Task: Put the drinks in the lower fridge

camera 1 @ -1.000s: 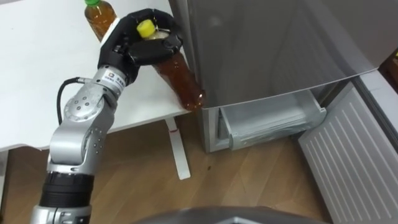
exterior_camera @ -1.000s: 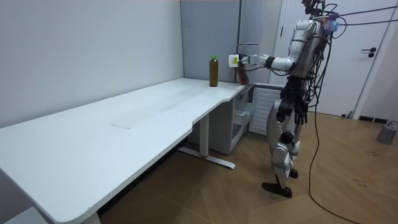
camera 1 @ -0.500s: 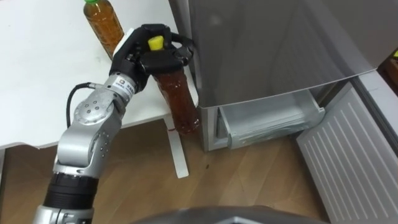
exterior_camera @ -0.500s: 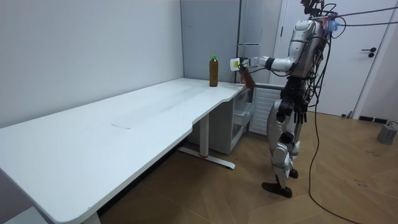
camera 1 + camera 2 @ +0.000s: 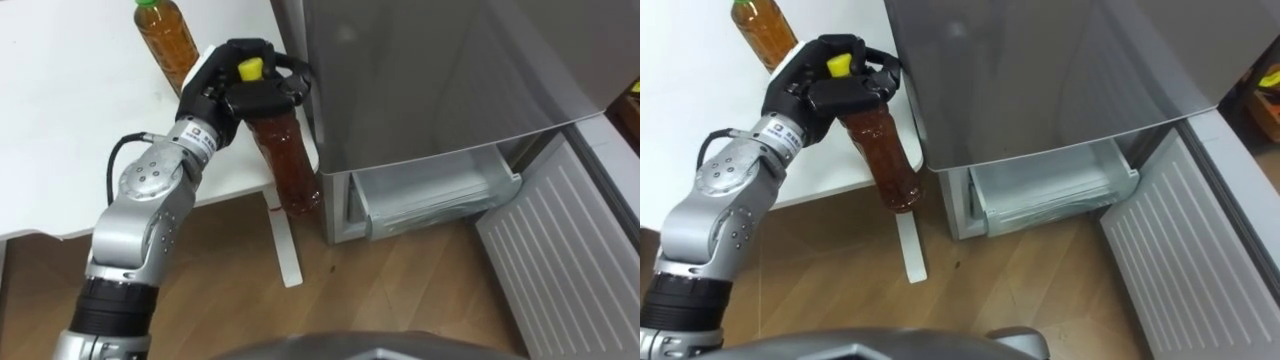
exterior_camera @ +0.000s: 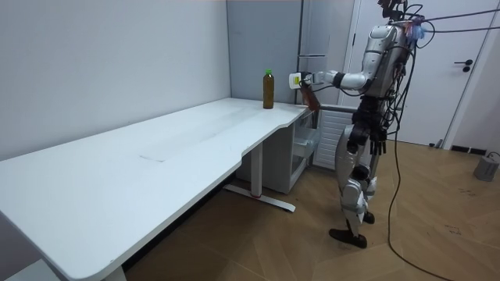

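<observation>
- The tall grey metal fridge (image 5: 430, 80) stands with its lower door open. That white ribbed door (image 5: 560, 260) is swung out to the fridge's right, and the pale clear drawer (image 5: 435, 195) of the lower compartment is exposed.
- The left hand (image 5: 225, 85) is clamped round the neck of a clear plastic bottle of amber drink with a yellow cap (image 5: 285, 155). The bottle hangs tilted just beside the fridge's left wall.
- The bottle's base is past the edge of the white flat table (image 5: 60, 130), over the wooden floor (image 5: 400, 290) and near the fridge's lower left corner.
- A second amber bottle with a green cap (image 5: 165, 35) stands upright on the table, left of the fridge and well back from the table's edge.
- In front of the fridge the floor lies bare, between the white table leg (image 5: 285, 240) and the open door.
- The right hand (image 6: 380, 140) hangs by the robot's hip, out from the fridge. It is open.
</observation>
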{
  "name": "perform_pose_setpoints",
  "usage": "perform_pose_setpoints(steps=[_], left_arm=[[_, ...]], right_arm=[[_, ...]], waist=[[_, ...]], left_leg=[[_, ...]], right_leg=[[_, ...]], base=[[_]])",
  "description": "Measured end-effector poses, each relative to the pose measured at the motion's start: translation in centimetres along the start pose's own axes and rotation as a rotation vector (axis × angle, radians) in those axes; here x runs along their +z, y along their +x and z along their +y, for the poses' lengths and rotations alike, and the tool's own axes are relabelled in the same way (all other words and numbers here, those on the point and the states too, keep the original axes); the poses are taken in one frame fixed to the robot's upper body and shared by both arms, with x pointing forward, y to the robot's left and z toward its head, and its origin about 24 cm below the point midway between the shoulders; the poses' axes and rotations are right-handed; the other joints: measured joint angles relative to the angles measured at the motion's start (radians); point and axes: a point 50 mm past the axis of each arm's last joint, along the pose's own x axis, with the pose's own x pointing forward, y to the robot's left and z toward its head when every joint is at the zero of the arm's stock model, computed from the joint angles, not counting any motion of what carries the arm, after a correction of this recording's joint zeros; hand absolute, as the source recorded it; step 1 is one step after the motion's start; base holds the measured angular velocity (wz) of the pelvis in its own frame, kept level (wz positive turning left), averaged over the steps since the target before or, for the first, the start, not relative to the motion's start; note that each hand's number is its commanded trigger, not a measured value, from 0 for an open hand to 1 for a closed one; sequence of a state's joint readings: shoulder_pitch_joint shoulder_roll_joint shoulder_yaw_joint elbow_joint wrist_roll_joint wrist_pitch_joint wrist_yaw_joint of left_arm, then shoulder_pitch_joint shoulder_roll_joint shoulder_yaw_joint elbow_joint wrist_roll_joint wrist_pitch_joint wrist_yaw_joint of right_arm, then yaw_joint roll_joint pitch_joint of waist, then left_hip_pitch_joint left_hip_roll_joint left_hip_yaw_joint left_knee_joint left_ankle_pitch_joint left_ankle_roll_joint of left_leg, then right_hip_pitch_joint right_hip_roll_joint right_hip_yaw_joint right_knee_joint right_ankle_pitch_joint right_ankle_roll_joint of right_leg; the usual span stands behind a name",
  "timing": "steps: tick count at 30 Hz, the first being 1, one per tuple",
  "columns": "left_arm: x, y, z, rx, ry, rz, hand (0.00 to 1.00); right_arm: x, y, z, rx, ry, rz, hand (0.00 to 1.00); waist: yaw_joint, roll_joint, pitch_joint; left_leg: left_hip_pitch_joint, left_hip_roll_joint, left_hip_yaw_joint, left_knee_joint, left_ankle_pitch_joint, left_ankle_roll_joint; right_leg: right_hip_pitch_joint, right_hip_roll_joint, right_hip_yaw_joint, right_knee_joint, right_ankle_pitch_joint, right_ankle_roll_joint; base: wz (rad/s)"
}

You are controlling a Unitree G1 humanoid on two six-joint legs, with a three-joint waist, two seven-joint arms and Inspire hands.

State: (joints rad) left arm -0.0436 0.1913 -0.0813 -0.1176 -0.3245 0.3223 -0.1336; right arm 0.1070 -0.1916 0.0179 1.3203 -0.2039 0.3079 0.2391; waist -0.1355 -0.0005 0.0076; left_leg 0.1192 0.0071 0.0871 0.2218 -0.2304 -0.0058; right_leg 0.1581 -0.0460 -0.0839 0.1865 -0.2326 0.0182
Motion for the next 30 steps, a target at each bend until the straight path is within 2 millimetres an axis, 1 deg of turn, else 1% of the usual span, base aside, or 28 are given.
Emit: perform_pose_setpoints(steps=[8, 13, 18, 20, 23, 24, 26, 28, 30], left_arm=[[0.0, 0.0, -0.1, 0.003, -0.035, -0.004, 1.00], [-0.1, 0.0, -0.1, 0.003, -0.037, -0.002, 1.00], [0.3, -0.1, -0.2, 0.005, -0.034, -0.017, 1.00], [0.7, -0.1, -0.3, -0.001, -0.031, -0.034, 1.00], [1.2, -0.2, -0.8, -0.017, -0.041, -0.063, 1.00], [1.2, -0.3, -0.9, -0.023, -0.058, -0.068, 1.00], [1.0, -0.7, -1.0, -0.026, -0.072, -0.067, 1.00], [0.6, -1.4, -1.1, -0.034, -0.077, -0.060, 1.00], [0.1, -1.7, -1.2, -0.042, -0.088, -0.046, 1.00]], right_arm=[[0.7, -0.1, -0.1, -0.018, 0.004, -0.023, 0.00], [1.1, -0.2, -0.2, -0.046, 0.007, -0.040, 0.00], [2.2, -0.4, -0.5, -0.081, 0.006, -0.086, 0.00], [2.9, -0.6, -0.6, -0.091, 0.017, -0.117, 0.00], [3.8, -0.8, -0.6, -0.092, 0.050, -0.165, 0.00], [3.7, -0.8, -0.6, -0.104, 0.041, -0.166, 0.00], [3.9, -0.9, -0.7, -0.114, 0.031, -0.176, 0.00], [3.9, -0.9, -0.7, -0.119, 0.031, -0.179, 0.00], [4.1, -0.9, -0.8, -0.123, 0.030, -0.186, 0.00]], waist=[[0.006, -0.011, -0.0017], [0.010, -0.009, -0.0032], [0.012, -0.003, -0.0074], [0.023, 0.000, -0.0091], [0.036, 0.001, -0.0093], [0.049, 0.002, -0.0095], [0.059, 0.002, -0.0095], [0.064, -0.001, -0.0078], [0.087, -0.006, -0.0048]], left_leg=[[0.003, 0.001, 0.003, 0.000, 0.000, 0.000], [-0.003, 0.001, -0.001, 0.001, 0.000, 0.000], [-0.004, 0.000, -0.004, 0.001, 0.000, 0.000], [-0.004, 0.000, -0.005, 0.001, 0.000, 0.000], [-0.004, 0.001, -0.007, 0.001, 0.000, 0.000], [-0.005, 0.001, -0.007, 0.001, 0.000, 0.000], [-0.008, 0.001, -0.008, 0.000, 0.000, 0.000], [-0.011, 0.001, -0.010, 0.001, 0.000, 0.000], [-0.015, 0.001, -0.010, 0.004, 0.000, 0.000]], right_leg=[[0.001, 0.000, -0.001, 0.002, 0.000, 0.000], [-0.001, 0.000, -0.006, -0.001, 0.000, 0.000], [0.000, 0.000, -0.009, -0.001, 0.000, 0.000], [0.001, 0.000, -0.009, -0.001, 0.000, 0.000], [0.002, -0.001, -0.016, 0.000, 0.001, -0.001], [0.002, -0.002, -0.020, 0.001, 0.001, -0.001], [0.001, -0.002, -0.026, 0.002, 0.001, -0.001], [-0.001, -0.003, -0.030, 0.001, 0.001, -0.001], [-0.003, -0.003, -0.031, 0.000, 0.001, -0.001]], base=[[-0.01], [0.03], [0.00], [0.00], [0.04], [0.06], [0.05], [0.06], [0.00]])
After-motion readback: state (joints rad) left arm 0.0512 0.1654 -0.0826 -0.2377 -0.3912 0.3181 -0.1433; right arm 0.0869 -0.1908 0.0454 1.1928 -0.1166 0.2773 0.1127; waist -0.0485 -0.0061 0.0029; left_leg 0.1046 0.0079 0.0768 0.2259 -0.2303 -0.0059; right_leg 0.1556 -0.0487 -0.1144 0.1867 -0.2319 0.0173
